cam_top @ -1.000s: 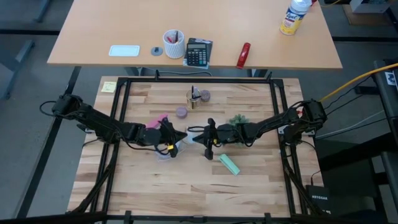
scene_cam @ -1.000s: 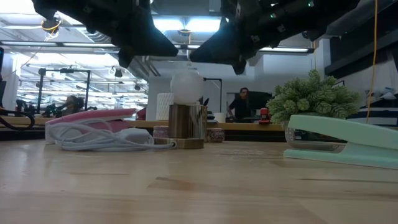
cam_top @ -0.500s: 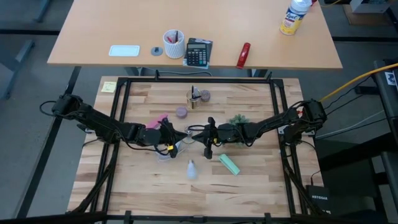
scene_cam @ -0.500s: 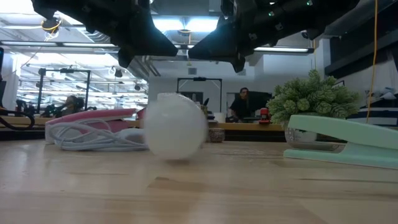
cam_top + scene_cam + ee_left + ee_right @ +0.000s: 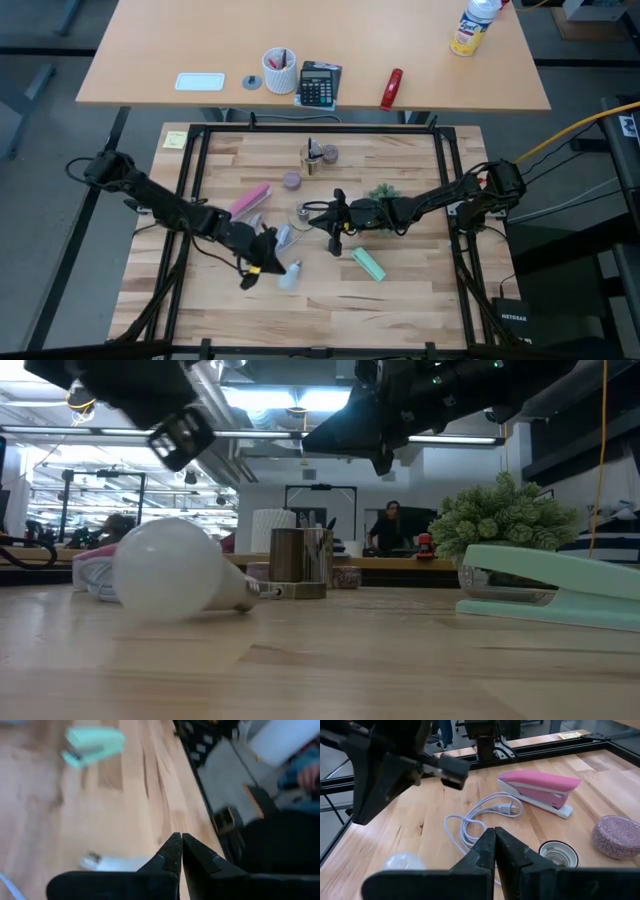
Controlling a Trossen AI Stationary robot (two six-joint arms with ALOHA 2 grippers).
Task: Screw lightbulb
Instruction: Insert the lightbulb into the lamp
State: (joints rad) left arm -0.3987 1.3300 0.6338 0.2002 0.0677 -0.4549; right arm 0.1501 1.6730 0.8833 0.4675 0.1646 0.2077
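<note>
One lightbulb (image 5: 289,276), frosted white w/ a grey screw base, lying on its side on the wood table (image 5: 400,300), just beside the left gripper (image 5: 250,275). Not held by anything. Left gripper's fingers are pressed together w/ nothing between them, tips angled toward the table's near edge. Right gripper (image 5: 334,222) sits mid-table, fingers also pressed together, empty, right by the round socket (image 5: 559,853) w/ its metal centre. Two staplers: one pink (image 5: 250,199), one mint-green (image 5: 368,264). One white cord (image 5: 470,827) looped near the pink one. Small green plant (image 5: 382,192) by the right arm. Near half of the table is mostly bare wood, black frame round the edges.
</note>
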